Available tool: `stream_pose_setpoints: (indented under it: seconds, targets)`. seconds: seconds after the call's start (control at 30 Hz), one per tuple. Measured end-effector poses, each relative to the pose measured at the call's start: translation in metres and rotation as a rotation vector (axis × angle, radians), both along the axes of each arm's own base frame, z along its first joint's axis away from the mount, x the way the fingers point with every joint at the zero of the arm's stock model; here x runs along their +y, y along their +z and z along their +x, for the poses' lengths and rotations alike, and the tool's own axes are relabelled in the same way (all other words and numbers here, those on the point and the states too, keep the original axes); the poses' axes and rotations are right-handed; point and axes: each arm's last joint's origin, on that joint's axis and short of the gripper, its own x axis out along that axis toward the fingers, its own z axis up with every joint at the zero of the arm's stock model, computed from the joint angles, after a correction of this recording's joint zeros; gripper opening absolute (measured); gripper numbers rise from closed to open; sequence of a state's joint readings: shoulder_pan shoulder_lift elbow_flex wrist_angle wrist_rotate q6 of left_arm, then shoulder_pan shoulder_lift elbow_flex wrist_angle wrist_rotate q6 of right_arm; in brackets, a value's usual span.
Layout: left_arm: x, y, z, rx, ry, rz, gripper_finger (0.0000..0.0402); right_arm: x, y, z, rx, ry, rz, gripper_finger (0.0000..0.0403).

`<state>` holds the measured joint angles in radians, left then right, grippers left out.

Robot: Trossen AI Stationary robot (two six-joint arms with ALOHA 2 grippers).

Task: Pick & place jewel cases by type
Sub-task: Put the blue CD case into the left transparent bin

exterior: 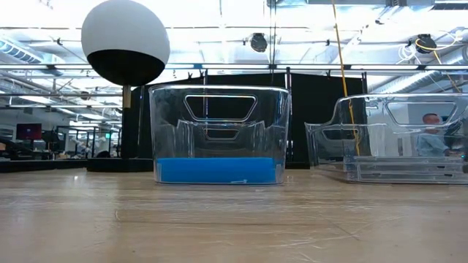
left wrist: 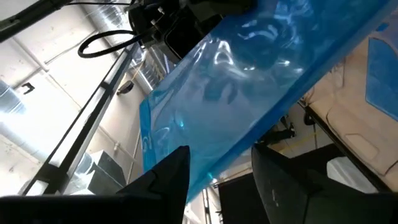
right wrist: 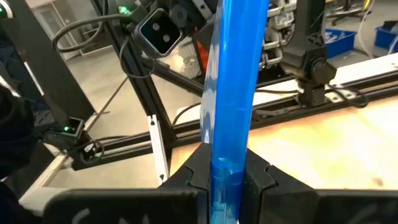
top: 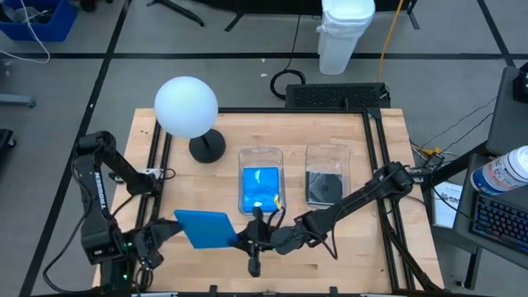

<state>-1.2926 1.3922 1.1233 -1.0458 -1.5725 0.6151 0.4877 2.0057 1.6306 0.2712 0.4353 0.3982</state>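
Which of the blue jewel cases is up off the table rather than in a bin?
The blue jewel case near the table's front edge, between both arms: the right pincer is clamped on its edge. The other blue one lies inside the left clear bin.

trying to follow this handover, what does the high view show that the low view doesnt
Only the high view shows both arms and the blue jewel case held between them above the table: right gripper shut on one edge, left gripper at the opposite edge. It also shows a dark case in the right bin.

Only the low view shows the room behind.

Both show the left bin holding blue cases, and the globe lamp.
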Motion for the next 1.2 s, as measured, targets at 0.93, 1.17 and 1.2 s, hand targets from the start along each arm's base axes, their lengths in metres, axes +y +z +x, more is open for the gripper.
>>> stream_pose_setpoints:
  seconds: [0.93,1.17,1.2]
  targets:
    - [-0.002,-0.019,-0.007,0.094,0.09,-1.07,0.0184,-0.089,0.047,-0.075,0.481,-0.461,0.066,0.0026]
    - [0.01,-0.05,-0.01,0.109,0.141,-1.062,0.0184,-0.123,0.025,-0.064,0.588,-0.43,0.284,0.0025]
    - [0.011,-0.054,-0.012,0.116,0.147,-1.064,0.0184,-0.126,0.024,-0.062,0.583,-0.427,0.316,0.0025]
